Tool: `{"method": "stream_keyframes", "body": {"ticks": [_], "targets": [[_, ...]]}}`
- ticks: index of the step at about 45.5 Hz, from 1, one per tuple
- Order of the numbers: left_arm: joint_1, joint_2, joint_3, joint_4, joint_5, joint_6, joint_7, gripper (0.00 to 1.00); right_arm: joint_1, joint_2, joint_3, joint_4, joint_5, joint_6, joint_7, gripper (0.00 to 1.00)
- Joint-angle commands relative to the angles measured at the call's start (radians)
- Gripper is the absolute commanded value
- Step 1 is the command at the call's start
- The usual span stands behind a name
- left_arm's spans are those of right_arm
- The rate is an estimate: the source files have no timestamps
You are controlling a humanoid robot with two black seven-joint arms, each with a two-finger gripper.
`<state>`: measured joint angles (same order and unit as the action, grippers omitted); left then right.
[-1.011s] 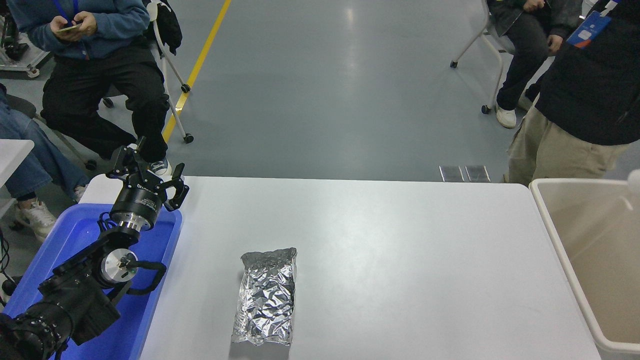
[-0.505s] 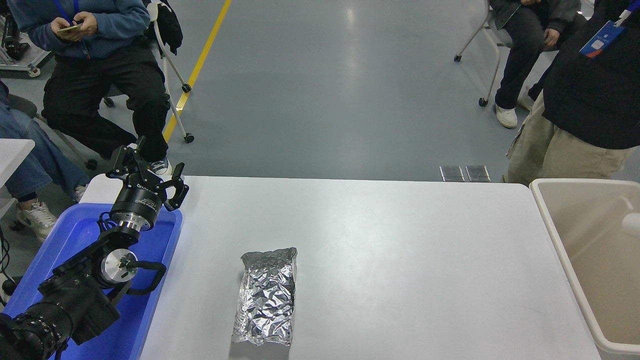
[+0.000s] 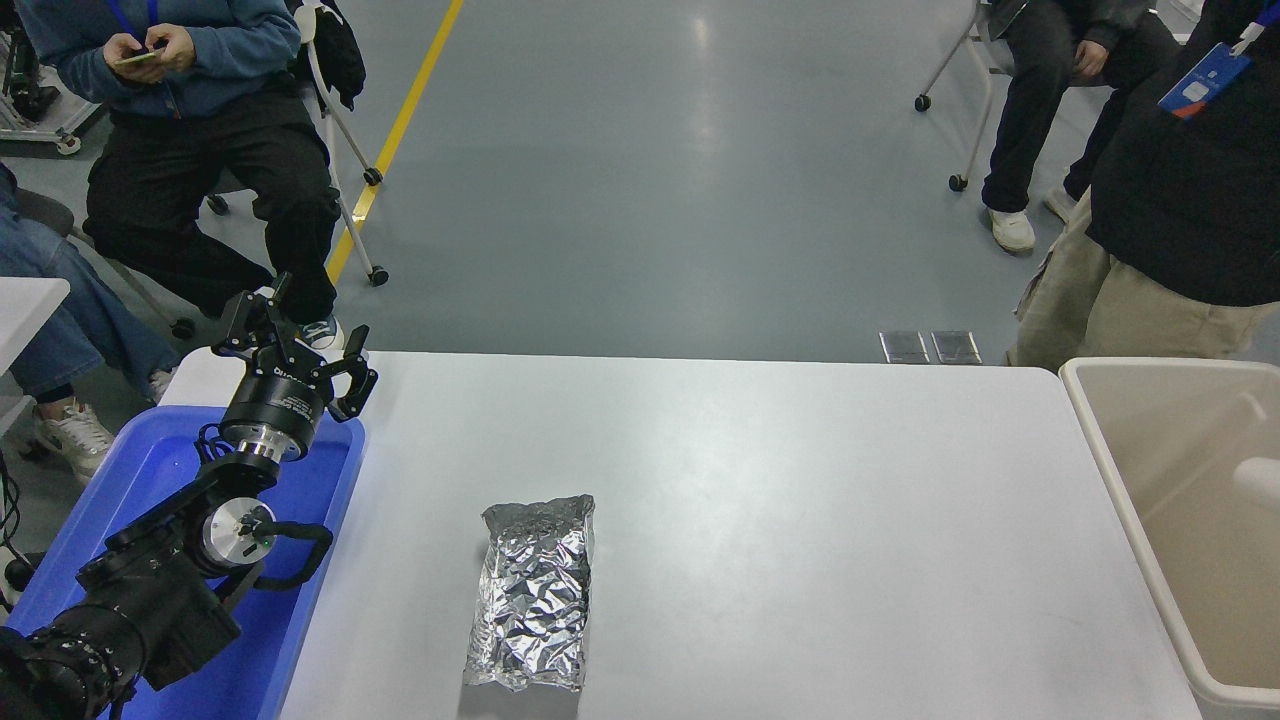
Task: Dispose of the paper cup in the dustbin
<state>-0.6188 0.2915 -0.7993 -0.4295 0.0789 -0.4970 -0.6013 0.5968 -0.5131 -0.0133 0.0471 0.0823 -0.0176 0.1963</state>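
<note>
White paper cup (image 3: 1258, 482) in beige dustbin (image 3: 1100, 440); crinkled silver foil bag (image 3: 532, 592); blue tray (image 3: 300, 560); white table (image 3: 800, 500).

Black left arm (image 3: 150, 590) of chunky jointed segments, silver metal wrist ring, round silver joint cap, looped black cable, black left gripper (image 3: 300, 350) with white lettering on its cylindrical body

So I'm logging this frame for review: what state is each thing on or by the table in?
paper cup: inside the dustbin, only partly in view at the right edge.
dustbin: upright, open.
foil bag: flat on the table, sealed, crinkled.
blue tray: under the left arm.
left gripper: open, holding nothing.
</note>
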Motion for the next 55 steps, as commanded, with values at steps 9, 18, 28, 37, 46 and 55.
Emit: {"method": "stream_keyframes", "body": {"ticks": [9, 18, 28, 37, 46, 55], "targets": [[0.001, 0.0, 0.0, 0.0, 0.001, 0.0, 0.0, 1.0, -0.006, 0.013, 0.018, -0.009, 0.002, -0.035, -0.011, 0.06], [0.001, 0.0, 0.0, 0.0, -0.001, 0.0, 0.0, 1.0, -0.009, 0.011, 0.024, -0.009, 0.002, -0.053, -0.021, 0.85], [0.001, 0.0, 0.0, 0.0, -0.001, 0.0, 0.0, 1.0, -0.008, 0.011, 0.026, -0.009, 0.002, -0.059, -0.021, 0.98], [0.001, 0.0, 0.0, 0.0, -0.001, 0.0, 0.0, 1.0, 0.007, 0.011, 0.027, -0.022, 0.002, -0.064, -0.012, 0.98], [-0.001, 0.0, 0.0, 0.0, 0.001, 0.0, 0.0, 1.0, 0.02, 0.013, 0.006, -0.05, -0.016, -0.05, -0.014, 0.99], [0.001, 0.0, 0.0, 0.0, -0.001, 0.0, 0.0, 1.0, 0.032, 0.011, 0.035, -0.049, 0.004, -0.036, -0.012, 0.99]]}}
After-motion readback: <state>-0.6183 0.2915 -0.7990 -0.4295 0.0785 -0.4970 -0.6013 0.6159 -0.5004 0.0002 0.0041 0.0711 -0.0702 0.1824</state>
